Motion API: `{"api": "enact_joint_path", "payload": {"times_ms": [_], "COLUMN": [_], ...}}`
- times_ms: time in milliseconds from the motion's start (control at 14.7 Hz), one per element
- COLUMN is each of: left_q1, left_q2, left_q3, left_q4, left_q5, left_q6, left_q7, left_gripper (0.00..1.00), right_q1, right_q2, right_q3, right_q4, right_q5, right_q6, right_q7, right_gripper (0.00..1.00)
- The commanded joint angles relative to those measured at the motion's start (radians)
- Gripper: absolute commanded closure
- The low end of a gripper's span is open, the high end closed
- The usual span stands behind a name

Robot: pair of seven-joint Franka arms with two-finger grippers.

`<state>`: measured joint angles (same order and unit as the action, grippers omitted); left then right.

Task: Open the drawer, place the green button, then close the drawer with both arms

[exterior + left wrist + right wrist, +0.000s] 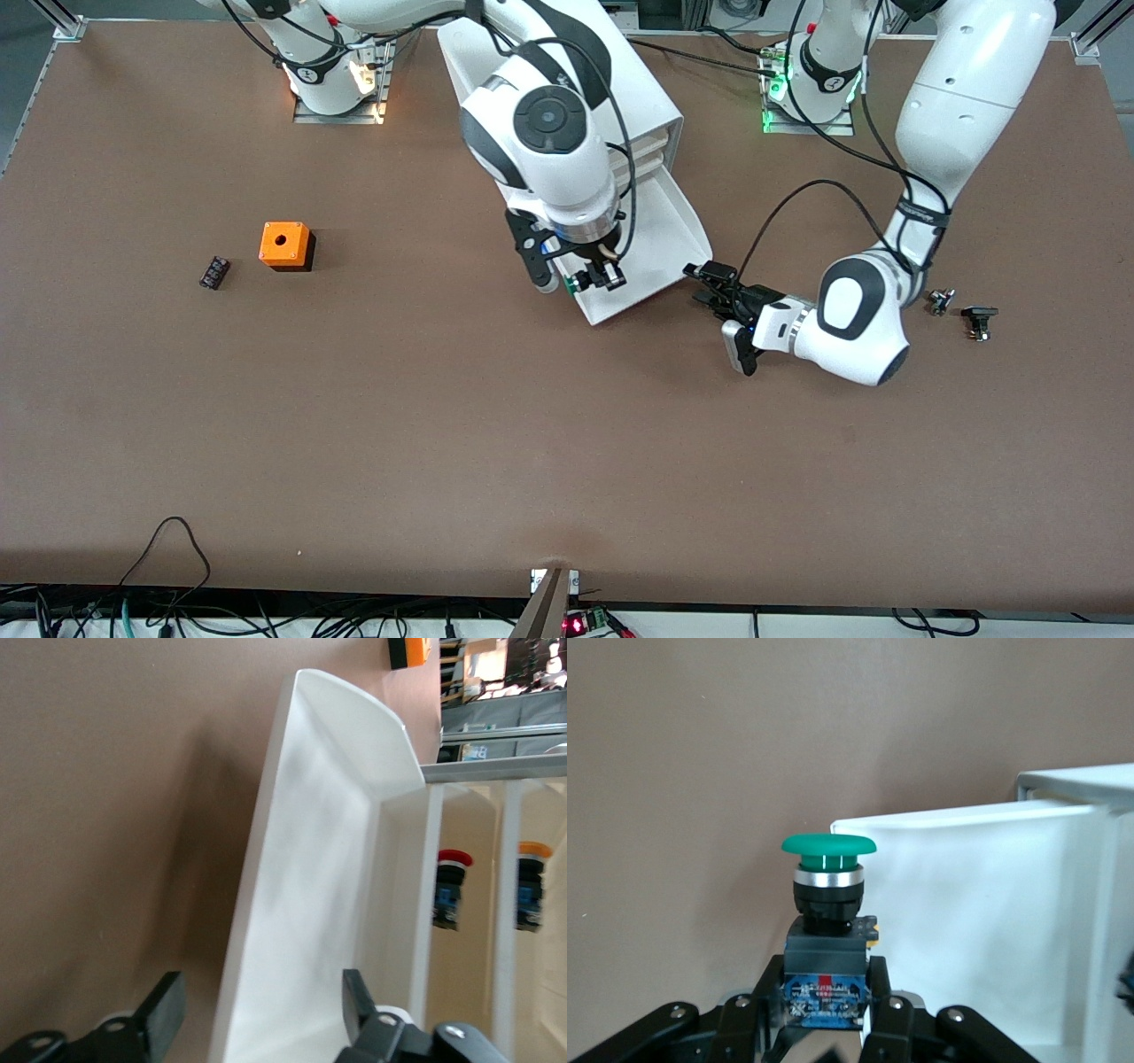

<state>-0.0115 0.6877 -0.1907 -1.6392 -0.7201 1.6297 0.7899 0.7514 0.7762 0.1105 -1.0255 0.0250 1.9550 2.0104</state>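
The drawer (pixel 660 232) is pulled out of the white cabinet (pixel 651 106) and is a white tray with nothing in it. My right gripper (pixel 592 278) is shut on the black body of the green-capped button (pixel 574 284) and holds it over the drawer's front corner toward the right arm's end. In the right wrist view, the button (pixel 828 847) stands upright between my fingers (pixel 890 1010), beside the drawer wall (pixel 983 904). My left gripper (pixel 702 285) is open at the drawer's other front corner. In the left wrist view, its fingers (pixel 165 1011) straddle the drawer's edge (pixel 301 868).
An orange cube with a hole (pixel 285 245) and a small flat black block (pixel 214 272) lie toward the right arm's end. Two small dark parts (pixel 941 301) (pixel 979 320) lie toward the left arm's end. A red button (pixel 452 890) and an orange button (pixel 532 886) show inside the cabinet.
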Motion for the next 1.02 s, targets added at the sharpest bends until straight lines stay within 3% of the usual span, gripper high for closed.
{"api": "enact_joint_path", "payload": {"times_ms": [0, 204, 747, 950], "left_q1": [0.008, 0.008, -0.034, -0.082], "left_q2": [-0.017, -0.049, -0.102, -0.103], "left_q3": [0.0, -0.001, -0.019, -0.019], "left_q4": [0.157, 0.226, 0.226, 0.226], "left_q5": [0.118, 0.235, 0.433, 0.543], "left_q6": [-0.181, -0.295, -0.307, -0.245], "left_q7": [-0.217, -0.424, -0.959, -1.13], "left_gripper": [0.0, 0.0, 0.0, 0.0], "right_q1": [0.043, 0.071, 0.12, 0.12], "right_q2": [0.052, 0.106, 0.172, 0.178], "right_q3": [-0.011, -0.011, -0.011, -0.011], "right_q4": [-0.015, -0.015, -0.015, -0.015], "right_q5": [-0.051, -0.088, -0.118, -0.126], "right_q6": [0.094, 0.148, 0.223, 0.225], "right_q7": [0.103, 0.162, 0.249, 0.248], "right_gripper": [1.0, 1.0, 0.98, 0.36]}}
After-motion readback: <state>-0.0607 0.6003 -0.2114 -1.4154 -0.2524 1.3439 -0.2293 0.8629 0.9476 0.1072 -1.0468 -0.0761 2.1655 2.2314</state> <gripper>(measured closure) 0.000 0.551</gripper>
